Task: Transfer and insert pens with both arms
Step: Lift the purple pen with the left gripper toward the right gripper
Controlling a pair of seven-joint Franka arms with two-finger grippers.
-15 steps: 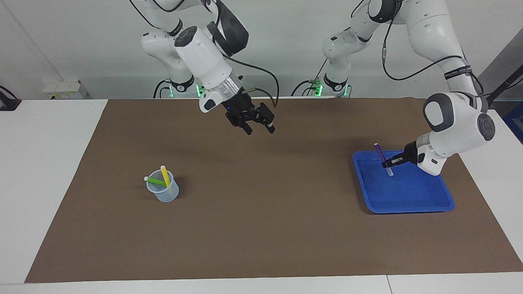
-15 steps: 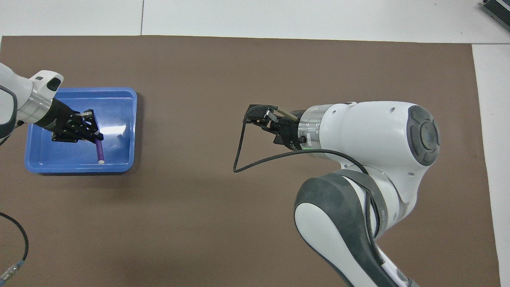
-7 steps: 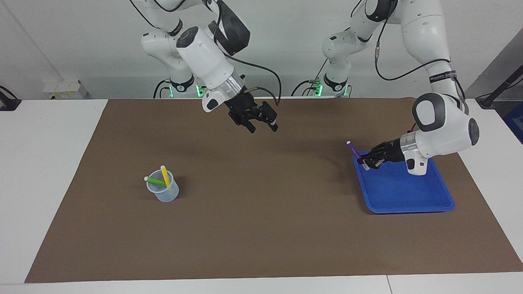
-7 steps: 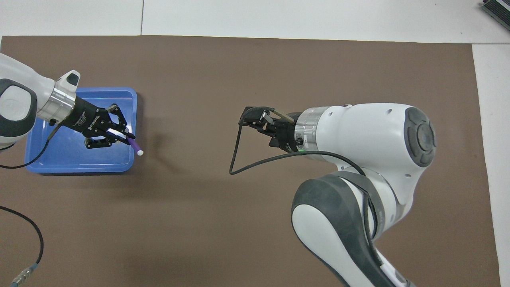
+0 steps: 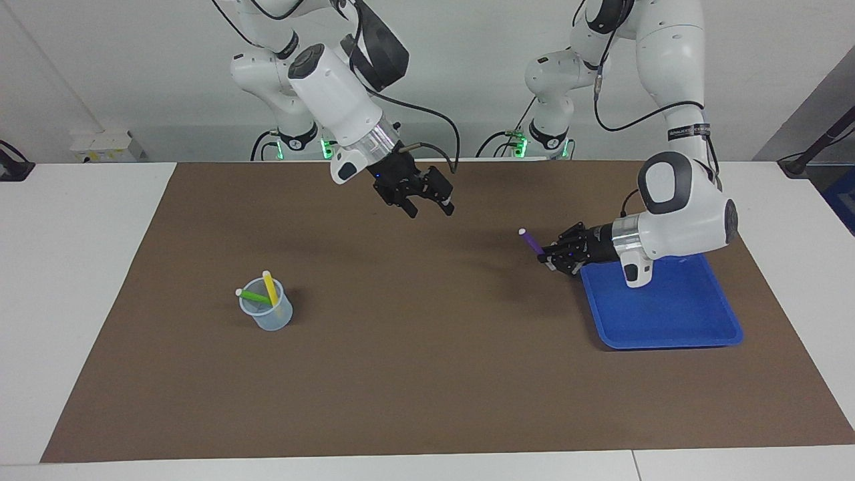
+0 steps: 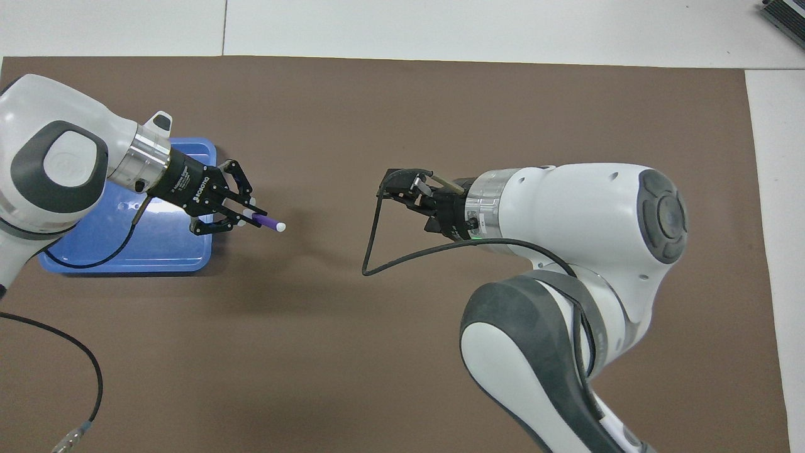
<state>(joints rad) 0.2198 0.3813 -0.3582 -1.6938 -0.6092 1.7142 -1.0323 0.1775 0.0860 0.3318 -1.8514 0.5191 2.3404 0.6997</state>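
**Purple pen carried off the tray toward the middle**

My left fingers (image 5: 549,257) were clenched on the purple pen (image 5: 532,242), gripping it near one end while its whitish tip pointed up and away from the tray. A second before, that pen hung over the inside of the blue tray (image 5: 668,314); by this moment I had swung it past the tray's edge, so it was in the air over the brown mat (image 5: 427,374), just beside the tray, toward the middle of the counter (image 5: 80,267). My left wrist had turned from pointing down into the tray to tilting about halfway to level.

My right fingers (image 5: 429,208) stood released and empty over the mat near my bases, waiting, hardly shifted from a second earlier.

The facing view alone showed the clear cup (image 5: 267,308) toward my right arm's end of the counter, with the green pen (image 5: 254,295) and the yellow pen (image 5: 270,287) leaning inside it. In the overhead view my right arm (image 6: 566,251) covered that spot. The overhead view showed the purple pen (image 6: 267,222) aimed at my right fingers (image 6: 405,187), well apart from them.
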